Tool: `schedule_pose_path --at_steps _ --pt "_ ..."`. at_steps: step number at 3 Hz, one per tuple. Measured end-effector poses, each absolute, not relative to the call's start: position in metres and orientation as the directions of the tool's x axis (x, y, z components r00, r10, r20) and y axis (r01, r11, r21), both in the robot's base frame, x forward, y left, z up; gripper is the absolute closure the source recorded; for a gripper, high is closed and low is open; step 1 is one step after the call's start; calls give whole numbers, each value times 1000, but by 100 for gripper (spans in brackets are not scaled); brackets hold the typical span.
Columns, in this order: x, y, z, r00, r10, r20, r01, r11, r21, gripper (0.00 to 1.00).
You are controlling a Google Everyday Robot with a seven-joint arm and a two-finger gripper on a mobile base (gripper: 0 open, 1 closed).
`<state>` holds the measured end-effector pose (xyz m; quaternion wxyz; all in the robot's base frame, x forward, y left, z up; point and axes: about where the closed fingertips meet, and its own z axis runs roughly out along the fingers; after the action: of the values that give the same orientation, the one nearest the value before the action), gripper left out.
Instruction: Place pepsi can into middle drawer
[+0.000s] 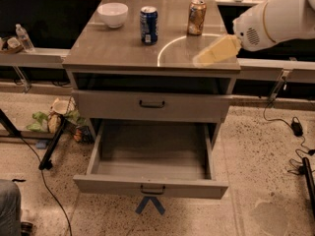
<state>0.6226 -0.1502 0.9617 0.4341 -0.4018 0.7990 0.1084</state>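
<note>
The pepsi can point(148, 25), dark blue with a silver top, stands upright on the cabinet top point(113, 48), left of centre and a little toward the front. The middle drawer point(113, 185) is the lower grey one; it is pulled out wide and its inside is bare. My gripper point(216, 51), tan and blurred, hangs over the right front part of the cabinet top, on a white arm coming in from the right. It is well to the right of the pepsi can and nearer the front, and holds nothing I can see.
A gold-brown can point(197, 17) stands behind the gripper, and a white bowl point(112, 14) left of the pepsi can. The upper drawer front point(151, 104) is shut. Rubbish point(54, 122) and a black stand leg point(51, 146) lie on the floor to the left, cables point(295, 127) to the right.
</note>
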Motion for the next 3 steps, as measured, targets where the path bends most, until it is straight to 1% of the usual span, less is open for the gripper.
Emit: schedule_pose_path --at_steps 1,2,3 --pt "643 -149 979 -259 -503 -824 -682 699 -213 0" --pt "646 -140 971 -277 -478 -833 -674 715 -186 0" --pt "680 -105 962 -256 -383 -888 -687 718 -111 0"
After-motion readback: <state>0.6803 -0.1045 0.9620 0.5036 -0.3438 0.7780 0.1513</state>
